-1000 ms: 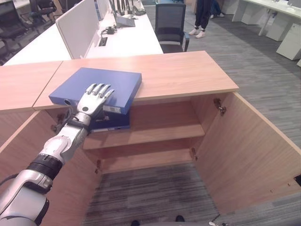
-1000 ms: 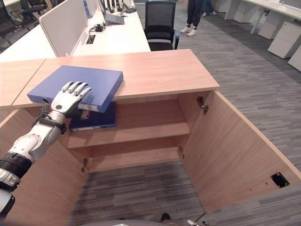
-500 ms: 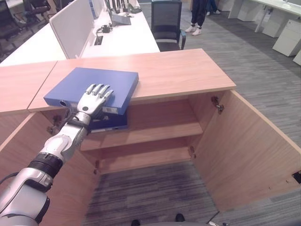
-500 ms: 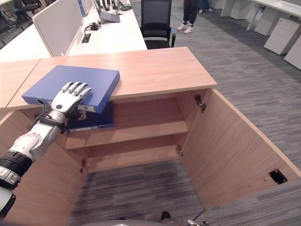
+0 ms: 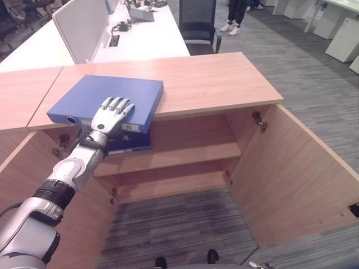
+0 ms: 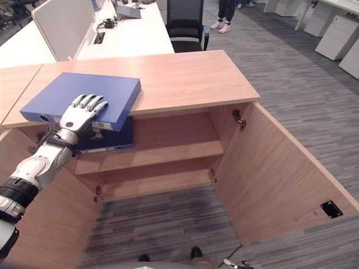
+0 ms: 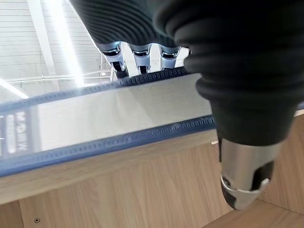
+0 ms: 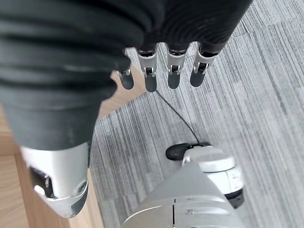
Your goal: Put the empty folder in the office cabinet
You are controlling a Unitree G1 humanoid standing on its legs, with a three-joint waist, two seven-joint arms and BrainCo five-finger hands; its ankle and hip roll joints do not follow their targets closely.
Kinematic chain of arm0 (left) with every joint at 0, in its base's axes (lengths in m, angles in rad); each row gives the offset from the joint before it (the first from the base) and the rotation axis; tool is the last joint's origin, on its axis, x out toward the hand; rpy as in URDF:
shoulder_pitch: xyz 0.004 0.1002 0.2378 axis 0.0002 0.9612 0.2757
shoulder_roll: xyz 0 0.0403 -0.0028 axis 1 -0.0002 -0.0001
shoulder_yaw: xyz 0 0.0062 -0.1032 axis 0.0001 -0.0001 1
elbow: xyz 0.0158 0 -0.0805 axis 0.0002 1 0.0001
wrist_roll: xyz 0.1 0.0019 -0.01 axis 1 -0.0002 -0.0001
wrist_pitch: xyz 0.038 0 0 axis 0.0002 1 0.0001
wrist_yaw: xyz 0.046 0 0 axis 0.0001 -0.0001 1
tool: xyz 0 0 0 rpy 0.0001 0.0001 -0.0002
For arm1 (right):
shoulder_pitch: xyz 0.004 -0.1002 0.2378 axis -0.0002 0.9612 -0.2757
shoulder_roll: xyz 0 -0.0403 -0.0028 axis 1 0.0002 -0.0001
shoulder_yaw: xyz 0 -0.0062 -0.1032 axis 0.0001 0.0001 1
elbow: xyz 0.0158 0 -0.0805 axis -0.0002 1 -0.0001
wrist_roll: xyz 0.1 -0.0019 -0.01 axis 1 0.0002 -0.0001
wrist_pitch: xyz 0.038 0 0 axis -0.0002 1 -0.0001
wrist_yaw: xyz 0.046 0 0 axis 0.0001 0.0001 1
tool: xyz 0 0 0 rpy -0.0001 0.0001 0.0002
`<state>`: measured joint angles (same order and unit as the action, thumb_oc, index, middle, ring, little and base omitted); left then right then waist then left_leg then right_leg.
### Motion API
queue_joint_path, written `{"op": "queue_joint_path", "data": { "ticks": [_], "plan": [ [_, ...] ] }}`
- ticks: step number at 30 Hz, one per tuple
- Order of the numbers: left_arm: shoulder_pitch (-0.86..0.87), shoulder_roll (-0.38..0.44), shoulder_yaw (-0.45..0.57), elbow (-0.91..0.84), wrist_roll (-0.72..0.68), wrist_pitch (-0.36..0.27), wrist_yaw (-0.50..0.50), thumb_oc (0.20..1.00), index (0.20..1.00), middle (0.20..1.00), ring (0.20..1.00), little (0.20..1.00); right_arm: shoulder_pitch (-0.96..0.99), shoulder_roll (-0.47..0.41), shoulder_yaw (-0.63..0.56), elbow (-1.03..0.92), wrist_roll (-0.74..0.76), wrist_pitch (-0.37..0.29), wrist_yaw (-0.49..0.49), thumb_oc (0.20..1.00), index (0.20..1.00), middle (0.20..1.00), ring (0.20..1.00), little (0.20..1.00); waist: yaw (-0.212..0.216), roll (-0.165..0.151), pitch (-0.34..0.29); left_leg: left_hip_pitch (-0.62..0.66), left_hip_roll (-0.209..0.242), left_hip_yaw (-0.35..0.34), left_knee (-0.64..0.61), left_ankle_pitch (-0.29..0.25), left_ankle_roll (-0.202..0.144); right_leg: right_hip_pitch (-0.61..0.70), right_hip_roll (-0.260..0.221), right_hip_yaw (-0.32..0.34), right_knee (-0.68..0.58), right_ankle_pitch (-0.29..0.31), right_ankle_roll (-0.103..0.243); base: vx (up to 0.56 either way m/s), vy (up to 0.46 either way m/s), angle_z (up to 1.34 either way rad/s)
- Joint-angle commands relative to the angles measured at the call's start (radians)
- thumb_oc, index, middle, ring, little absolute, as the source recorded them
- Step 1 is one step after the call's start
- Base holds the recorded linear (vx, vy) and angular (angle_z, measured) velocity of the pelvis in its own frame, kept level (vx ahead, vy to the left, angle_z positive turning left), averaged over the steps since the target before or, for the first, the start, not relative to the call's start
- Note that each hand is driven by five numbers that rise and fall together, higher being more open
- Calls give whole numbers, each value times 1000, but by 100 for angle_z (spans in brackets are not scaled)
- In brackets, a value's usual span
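- The left hand (image 5: pixel 112 115) lies flat, fingers straight, on the near edge of the blue folder (image 5: pixel 106 101); its thumb sits below the spine.
- The folder lies on the cabinet worktop (image 5: pixel 213 81), overhanging the front edge.
- To do this well, I judge: clamp the spine firmly, draw the folder clear, keep it level, then lower it to the shelf (image 5: pixel 185 156).
- The right hand (image 8: pixel 161 71) hangs relaxed and empty over the floor.
- Folders: two, counting a second folder (image 5: pixel 130 144) inside. Open doors: two. Shelves: one visible.

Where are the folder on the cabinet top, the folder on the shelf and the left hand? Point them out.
top folder (image 5: pixel 112 92), left eye view, cover.
shelf folder (image 6: pixel 115 139), right eye view, spine.
left hand (image 5: pixel 108 116), left eye view, back.
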<state>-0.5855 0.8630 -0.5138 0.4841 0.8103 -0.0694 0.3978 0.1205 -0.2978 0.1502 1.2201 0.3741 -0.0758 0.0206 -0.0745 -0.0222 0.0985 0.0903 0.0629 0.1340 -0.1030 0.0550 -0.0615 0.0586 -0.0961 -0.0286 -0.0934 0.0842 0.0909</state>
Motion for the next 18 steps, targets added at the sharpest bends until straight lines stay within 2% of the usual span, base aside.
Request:
{"op": "queue_joint_path", "data": {
  "ticks": [1,3,4,5,18],
  "plan": [
    [-180,7,5,82,-24,30,19,1000,1000,1000,1000,1000,-60,-27,-6,27,42,-7,-10,1000,1000,1000,1000,1000,1,-9,23,80,8,17,16,-141,-18,40,-44,37,68,-128,102,8,18,-4],
    [-181,7,5,86,-26,31,17,1000,1000,1000,1000,1000,-59,-27,-6,27,43,-8,-11,1000,1000,1000,1000,1000,0,-12,24,80,7,18,16,-142,-17,37,-43,37,69,-127,102,5,22,-4],
    [-182,6,4,88,-27,30,15,736,736,736,736,736,-58,-26,-8,27,46,-8,-11,1000,1000,1000,1000,1000,0,-12,25,79,7,19,16,-142,-17,36,-44,38,70,-127,103,0,30,-4],
    [-186,5,1,92,-27,29,15,200,200,200,200,200,-59,-25,-8,28,47,-8,-10,1000,1000,1000,1000,1000,-1,-14,26,78,7,20,16,-142,-16,34,-45,40,70,-125,104,0,0,0],
    [-163,-2,28,77,-44,26,23,200,200,200,200,200,-57,-20,-8,27,53,-9,-12,1000,1000,1000,1000,1000,2,-18,22,87,5,23,16,-145,-13,40,-45,45,68,-126,102,0,4,-1]
  ]
}}
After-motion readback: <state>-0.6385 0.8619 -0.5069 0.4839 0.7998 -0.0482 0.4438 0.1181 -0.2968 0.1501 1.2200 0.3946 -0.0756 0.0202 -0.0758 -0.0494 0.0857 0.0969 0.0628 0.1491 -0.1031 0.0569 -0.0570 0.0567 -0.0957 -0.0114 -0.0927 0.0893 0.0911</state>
